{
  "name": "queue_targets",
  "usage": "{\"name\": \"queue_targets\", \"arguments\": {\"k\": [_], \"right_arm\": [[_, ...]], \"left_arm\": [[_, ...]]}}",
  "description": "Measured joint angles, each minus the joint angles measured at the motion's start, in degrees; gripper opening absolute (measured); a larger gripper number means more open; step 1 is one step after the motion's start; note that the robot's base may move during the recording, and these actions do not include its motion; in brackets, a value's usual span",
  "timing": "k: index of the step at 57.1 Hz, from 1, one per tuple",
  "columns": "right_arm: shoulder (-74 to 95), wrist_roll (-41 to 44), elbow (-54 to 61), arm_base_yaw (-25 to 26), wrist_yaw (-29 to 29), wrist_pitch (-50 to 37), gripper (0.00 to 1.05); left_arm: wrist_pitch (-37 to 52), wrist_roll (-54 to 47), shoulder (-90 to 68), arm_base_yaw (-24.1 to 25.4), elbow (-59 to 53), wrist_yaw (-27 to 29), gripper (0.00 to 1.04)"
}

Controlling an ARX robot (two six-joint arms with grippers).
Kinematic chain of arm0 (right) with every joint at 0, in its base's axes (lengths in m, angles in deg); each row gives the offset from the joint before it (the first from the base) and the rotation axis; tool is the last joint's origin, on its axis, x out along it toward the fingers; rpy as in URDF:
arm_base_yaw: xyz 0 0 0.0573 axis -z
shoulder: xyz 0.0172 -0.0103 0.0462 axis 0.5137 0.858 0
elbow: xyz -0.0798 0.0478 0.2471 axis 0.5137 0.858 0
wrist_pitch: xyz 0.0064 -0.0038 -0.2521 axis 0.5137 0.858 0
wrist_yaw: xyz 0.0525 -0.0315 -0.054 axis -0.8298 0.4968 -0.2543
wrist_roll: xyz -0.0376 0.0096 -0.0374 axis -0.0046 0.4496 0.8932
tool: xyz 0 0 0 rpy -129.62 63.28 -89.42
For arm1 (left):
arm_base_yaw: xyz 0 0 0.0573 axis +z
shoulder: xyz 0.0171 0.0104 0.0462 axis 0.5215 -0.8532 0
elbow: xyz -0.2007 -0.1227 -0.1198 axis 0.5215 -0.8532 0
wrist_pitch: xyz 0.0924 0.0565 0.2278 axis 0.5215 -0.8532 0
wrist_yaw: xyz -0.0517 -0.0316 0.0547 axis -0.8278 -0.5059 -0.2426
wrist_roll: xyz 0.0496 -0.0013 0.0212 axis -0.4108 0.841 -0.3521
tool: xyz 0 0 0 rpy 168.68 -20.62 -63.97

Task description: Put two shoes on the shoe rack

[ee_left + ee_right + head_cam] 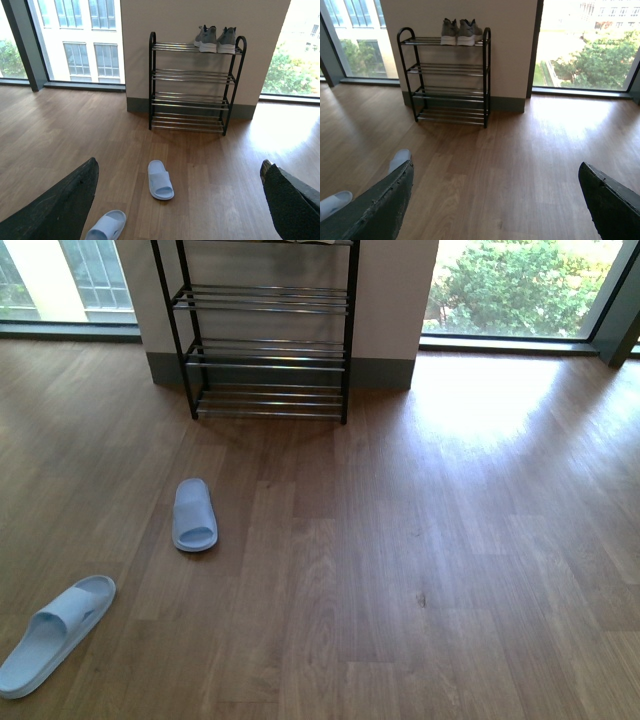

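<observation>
Two pale blue slide sandals lie on the wood floor: one (194,515) in front of the shoe rack (266,350), the other (55,633) nearer, at the left. The left wrist view shows both, the far one (160,179) and the near one (106,226). A pair of grey sneakers (216,40) stands on the rack's top shelf (196,48), also seen as sneakers (461,32) in the right wrist view. My left gripper (181,200) is open above the floor, well short of the sandals. My right gripper (496,200) is open over bare floor. Neither arm shows in the front view.
The rack (449,80) stands against a white wall pillar (395,300) with a grey skirting. Floor-to-ceiling windows (520,285) flank it on both sides. Sunlight glares on the floor (480,400) at the right. The three lower shelves hold nothing.
</observation>
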Motion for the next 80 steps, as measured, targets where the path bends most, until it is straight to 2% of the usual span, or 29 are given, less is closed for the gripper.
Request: {"name": "queue_targets", "arguments": {"k": [80], "right_arm": [[-0.07,0.02,0.0,-0.02,0.13,0.07,0.96]], "left_arm": [[0.0,0.0,0.0,0.0,0.0,-0.13,0.95]]}}
